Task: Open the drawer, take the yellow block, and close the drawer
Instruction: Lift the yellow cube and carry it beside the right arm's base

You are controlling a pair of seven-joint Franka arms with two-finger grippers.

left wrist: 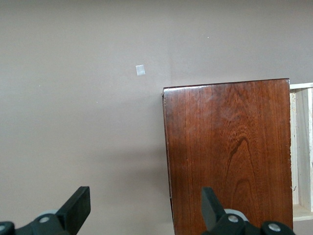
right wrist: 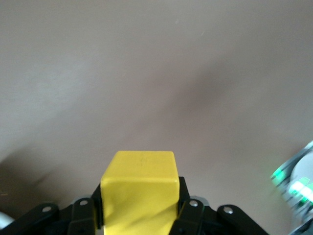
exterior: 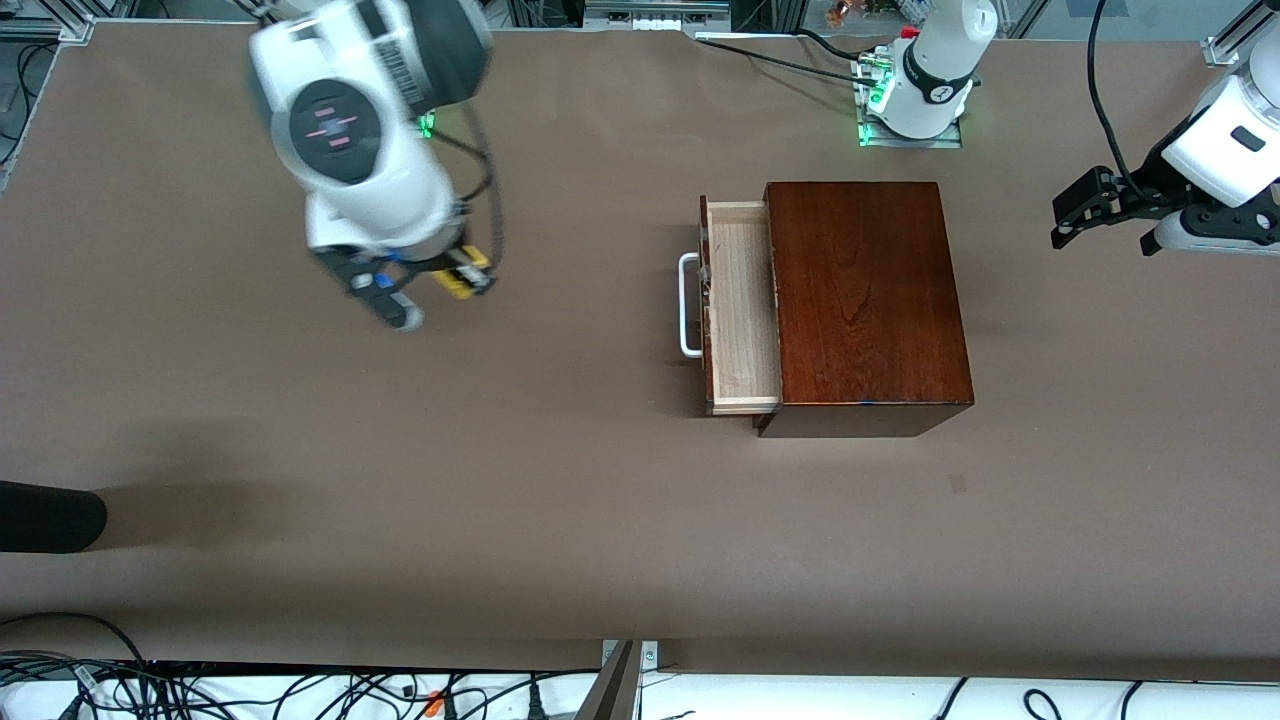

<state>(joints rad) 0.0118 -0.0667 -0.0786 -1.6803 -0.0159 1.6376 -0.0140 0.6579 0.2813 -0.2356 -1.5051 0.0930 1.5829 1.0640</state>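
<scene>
The mahogany-coloured box (exterior: pixel 866 300) stands mid-table toward the left arm's end. Its drawer (exterior: pixel 742 310) of pale wood is pulled out, white handle (exterior: pixel 688 305) toward the right arm's end, and looks empty. My right gripper (exterior: pixel 462 278) is shut on the yellow block (exterior: pixel 460 280) and holds it above bare table, well away from the drawer; the block fills the right wrist view (right wrist: pixel 139 193) between the fingers. My left gripper (exterior: pixel 1075 212) is open and empty, raised beside the box at the left arm's end. The left wrist view shows the box top (left wrist: pixel 227 152) and a drawer edge (left wrist: pixel 303 147).
The brown table mat (exterior: pixel 400 480) spreads around the box. A dark object (exterior: pixel 45 515) lies at the table edge by the right arm's end, near the front camera. Cables run along the front edge and by the left arm's base (exterior: pixel 915 100).
</scene>
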